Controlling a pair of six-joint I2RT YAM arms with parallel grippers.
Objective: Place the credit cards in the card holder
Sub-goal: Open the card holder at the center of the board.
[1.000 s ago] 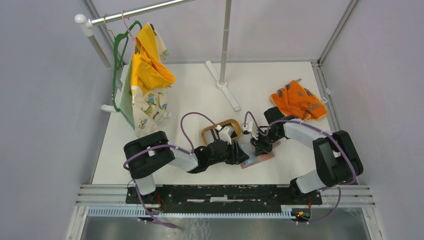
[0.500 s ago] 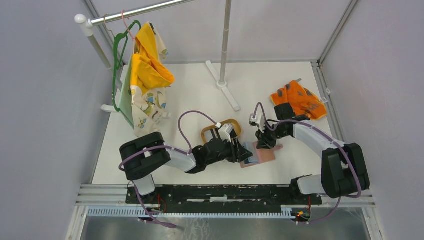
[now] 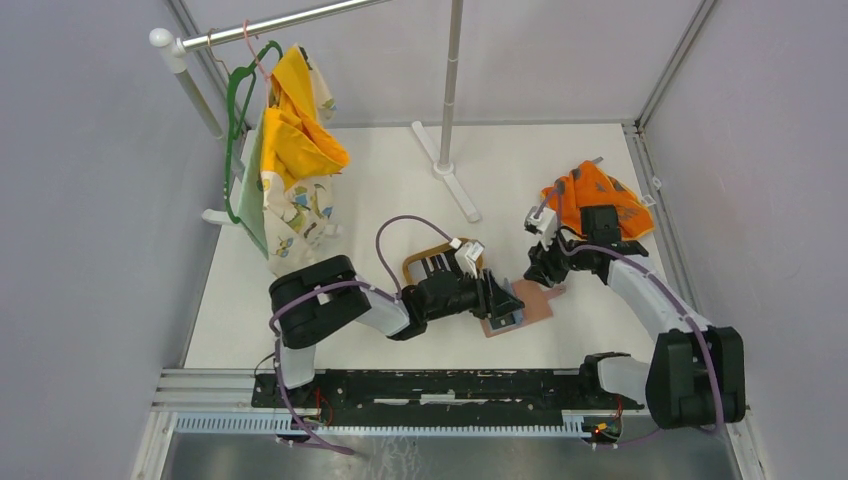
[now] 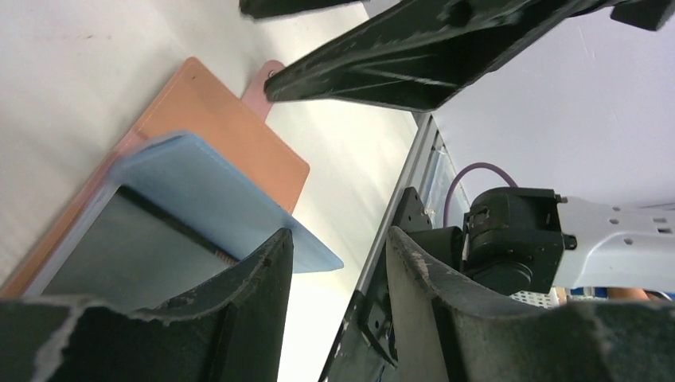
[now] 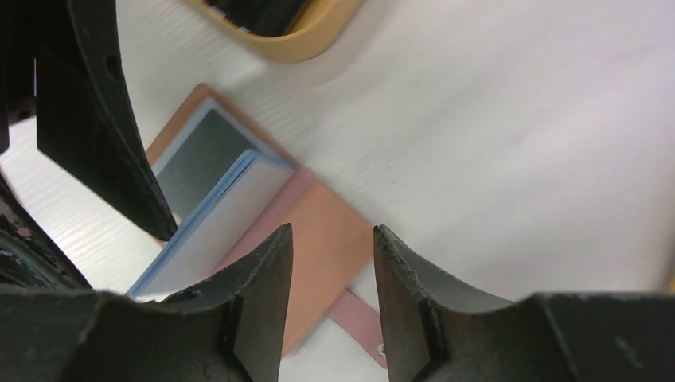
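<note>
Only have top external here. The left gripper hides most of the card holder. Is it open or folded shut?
Observer: Open. In the left wrist view the card holder lies flat on the table with its blue-grey flap standing up.
Operator: Anything in the pocket?
Observer: The right wrist view shows what looks like a dark grey card lying under that flap. I cannot tell whether it is fully seated.
Operator: Is the right gripper carrying anything?
Observer: No. The right gripper has its fingers apart with nothing between them, above the holder's brown half.
</note>
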